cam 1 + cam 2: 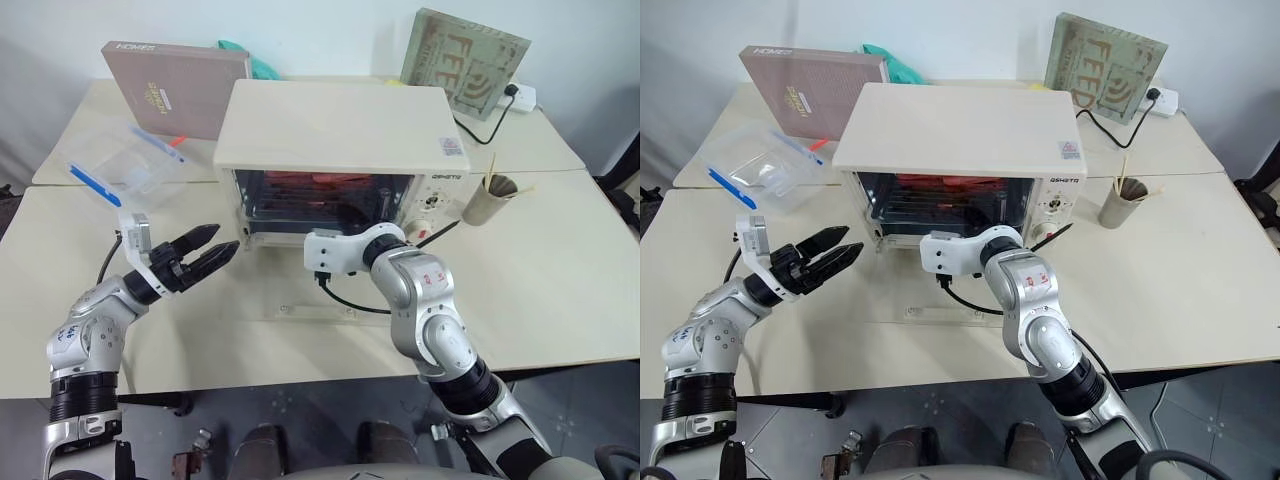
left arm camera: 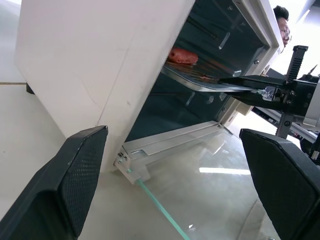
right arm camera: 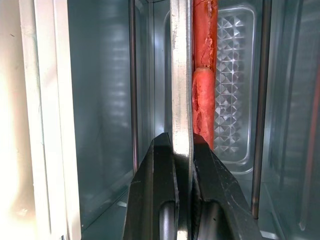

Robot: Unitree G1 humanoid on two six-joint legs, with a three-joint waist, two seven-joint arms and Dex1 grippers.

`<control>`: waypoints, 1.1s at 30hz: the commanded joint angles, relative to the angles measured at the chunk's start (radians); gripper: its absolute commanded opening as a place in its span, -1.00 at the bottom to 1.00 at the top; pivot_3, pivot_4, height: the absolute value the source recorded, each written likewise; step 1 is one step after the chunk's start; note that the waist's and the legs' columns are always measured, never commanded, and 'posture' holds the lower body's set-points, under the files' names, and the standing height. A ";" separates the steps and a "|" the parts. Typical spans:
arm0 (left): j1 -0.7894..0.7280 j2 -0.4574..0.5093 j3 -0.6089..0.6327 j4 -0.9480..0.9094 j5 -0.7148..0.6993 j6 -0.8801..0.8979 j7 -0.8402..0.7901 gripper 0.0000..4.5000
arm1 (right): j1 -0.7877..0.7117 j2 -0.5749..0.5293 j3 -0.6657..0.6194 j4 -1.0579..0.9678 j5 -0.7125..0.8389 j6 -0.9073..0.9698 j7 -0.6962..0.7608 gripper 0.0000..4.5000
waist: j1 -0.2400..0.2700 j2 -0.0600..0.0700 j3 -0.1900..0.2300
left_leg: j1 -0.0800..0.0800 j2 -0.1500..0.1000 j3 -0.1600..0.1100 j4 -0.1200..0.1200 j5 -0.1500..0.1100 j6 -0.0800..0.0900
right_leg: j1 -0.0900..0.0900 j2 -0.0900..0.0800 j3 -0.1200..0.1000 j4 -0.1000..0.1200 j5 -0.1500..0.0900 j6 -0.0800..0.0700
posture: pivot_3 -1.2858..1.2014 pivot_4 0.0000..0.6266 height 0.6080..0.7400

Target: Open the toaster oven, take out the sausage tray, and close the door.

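The cream-white toaster oven [image 1: 340, 125] stands mid-table with its glass door [image 1: 300, 300] swung down flat on the table in front of it. Inside, the silver sausage tray [image 2: 200, 82] rests on its rack with red sausages [image 3: 204, 50] on it. My right gripper [image 3: 182, 150] reaches into the oven mouth, shut on the tray's front rim [image 3: 181, 75]. To the left of the oven, my left gripper [image 1: 215, 248] hovers above the table. It is open, holds nothing and points toward the oven's lower left corner.
A brown flat box [image 1: 175, 85] and a clear blue-edged container [image 1: 120, 165] lie at the back left. A paper cup with sticks [image 1: 490, 198] stands right of the oven. A green patterned board [image 1: 465, 60] and a power strip [image 1: 520, 95] sit behind.
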 commanded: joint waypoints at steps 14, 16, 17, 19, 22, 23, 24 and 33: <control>-0.028 0.009 0.002 -0.011 0.000 -0.002 -0.003 1.00 | 0.077 -0.022 -0.007 0.000 0.038 -0.119 -0.160 -0.99 | -0.001 0.000 0.000 | 0.000 0.000 0.000 0.000 0.000 0.000 | 0.000 0.000 0.000 0.000 0.000 0.000 | 0.03 -0.52 1.00; -0.024 0.008 0.003 -0.015 -0.001 -0.001 -0.001 1.00 | 0.076 -0.019 -0.007 0.016 0.039 -0.123 -0.180 -0.99 | -0.001 0.000 0.000 | 0.000 0.000 0.000 0.000 0.000 0.000 | 0.000 0.000 0.000 0.000 0.000 0.000 | 0.03 -0.52 1.00; -0.023 0.008 0.003 -0.016 -0.001 -0.001 -0.001 1.00 | 0.077 -0.016 -0.008 0.022 0.041 -0.123 -0.187 -0.99 | -0.001 0.000 0.000 | 0.000 0.000 0.000 0.000 0.000 0.000 | 0.000 0.000 0.000 0.000 0.000 0.000 | 0.03 -0.52 1.00; -0.021 0.008 0.003 -0.019 -0.002 0.001 0.002 1.00 | 0.078 -0.014 -0.009 0.027 0.044 -0.124 -0.192 -0.99 | -0.002 0.000 0.000 | 0.000 0.000 0.000 0.001 0.000 0.000 | 0.000 0.000 0.000 0.000 0.000 0.000 | 0.03 -0.52 1.00; -0.019 0.010 0.005 -0.018 -0.002 0.000 0.000 1.00 | 0.085 -0.013 -0.011 0.006 0.045 -0.122 -0.183 -0.99 | -0.002 0.000 0.000 | 0.000 0.000 0.000 0.001 0.000 0.000 | 0.000 0.000 0.000 0.000 0.000 0.000 | 0.03 -0.52 1.00; -0.018 0.011 0.006 -0.017 -0.002 0.000 -0.001 1.00 | 0.089 -0.014 -0.011 -0.003 0.044 -0.121 -0.180 -0.99 | -0.002 0.000 0.000 | 0.000 0.000 0.000 0.001 0.000 0.000 | 0.000 0.000 0.000 0.000 0.000 0.000 | 0.03 -0.52 1.00; -0.018 0.011 0.006 -0.016 -0.002 0.000 -0.002 1.00 | 0.093 -0.015 -0.010 -0.010 0.043 -0.122 -0.178 -0.99 | -0.002 0.000 0.000 | 0.000 0.000 0.000 0.001 0.000 0.000 | 0.000 0.000 0.000 0.000 0.000 0.000 | 0.03 -0.52 1.00; -0.011 0.022 0.015 -0.027 -0.012 0.015 -0.006 1.00 | 0.135 -0.023 -0.013 -0.074 0.031 -0.123 -0.144 -0.99 | -0.001 0.000 0.000 | 0.000 0.000 0.000 0.001 0.000 0.000 | 0.000 0.000 0.000 0.000 0.000 0.000 | 0.03 -0.52 1.00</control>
